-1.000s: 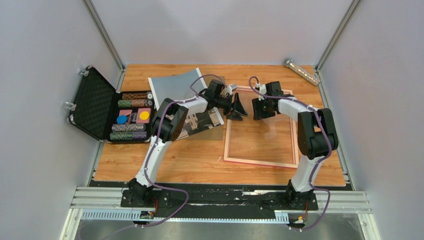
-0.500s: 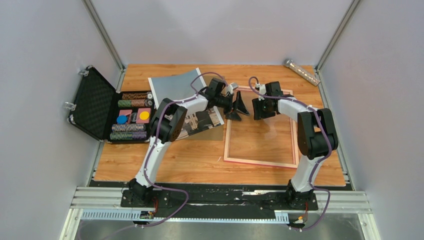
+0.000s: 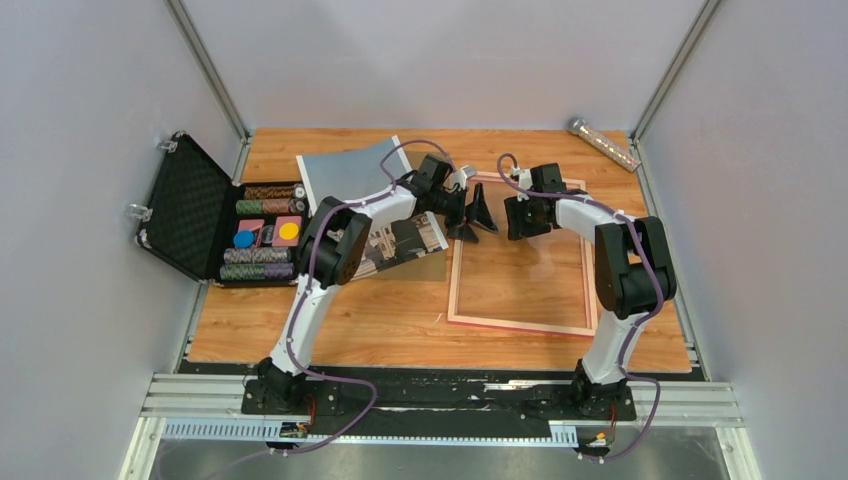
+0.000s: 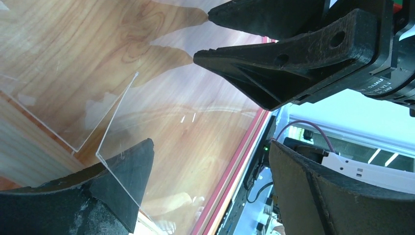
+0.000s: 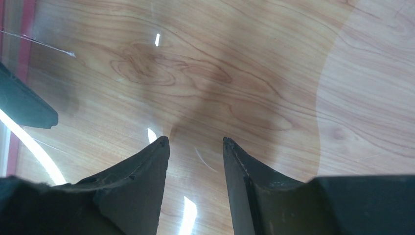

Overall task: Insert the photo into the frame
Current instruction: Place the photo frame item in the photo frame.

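Hovering over the far left corner of the frame (image 3: 520,326), my left claw (image 3: 474,222) stands wide apart with nothing between its fingers. In its own camera, the corner of a clear pane (image 4: 117,111) rises just beside one finger; touching or not, I cannot tell. My right claw (image 3: 512,218) faces it from the other side, jaws partly apart, and only wood grain and glare show in the gap. The pink frame lies flat on the wooden table (image 3: 400,320), right of centre, its far rail mostly hidden behind both claws. The photo (image 3: 345,165) lies just left of the frame. My left arm covers its middle, leaving grey sky showing at the back and a strip of buildings nearer me. Far left sits an open black case (image 3: 190,215) of poker chips (image 3: 265,230). Back right lies a silvery rod (image 3: 603,143), too small to make out.
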### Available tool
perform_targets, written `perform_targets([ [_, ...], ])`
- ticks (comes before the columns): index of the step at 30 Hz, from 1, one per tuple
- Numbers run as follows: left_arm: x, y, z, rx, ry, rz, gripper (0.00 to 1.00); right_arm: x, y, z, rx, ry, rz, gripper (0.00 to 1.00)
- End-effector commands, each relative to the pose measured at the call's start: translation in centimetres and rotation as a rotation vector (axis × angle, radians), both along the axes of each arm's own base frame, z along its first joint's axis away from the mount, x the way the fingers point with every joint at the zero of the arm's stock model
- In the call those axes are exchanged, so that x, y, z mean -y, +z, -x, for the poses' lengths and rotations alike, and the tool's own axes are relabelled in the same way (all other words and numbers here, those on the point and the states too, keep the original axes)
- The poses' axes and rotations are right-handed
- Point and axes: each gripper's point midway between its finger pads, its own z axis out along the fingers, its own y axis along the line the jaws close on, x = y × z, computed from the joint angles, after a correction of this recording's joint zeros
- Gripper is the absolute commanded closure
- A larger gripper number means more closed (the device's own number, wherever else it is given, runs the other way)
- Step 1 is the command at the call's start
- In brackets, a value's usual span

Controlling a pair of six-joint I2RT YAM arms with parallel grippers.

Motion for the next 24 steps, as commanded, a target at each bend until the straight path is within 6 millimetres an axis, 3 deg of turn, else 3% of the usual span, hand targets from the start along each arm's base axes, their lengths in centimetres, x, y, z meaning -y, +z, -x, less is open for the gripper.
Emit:
perform_targets([
  [1, -1.6, -1.3, 0.1, 0.025, 0.017, -0.114, 0.03, 0.7, -0.4, 0.0, 0.008, -0.013, 0.038, 0.53],
  [24, -4.4, 1.5, -0.4, 0.077, 0.040, -0.167, 0.00, 0.8, 0.3, -0.1, 0.025, -0.019, 0.039, 0.53],
])
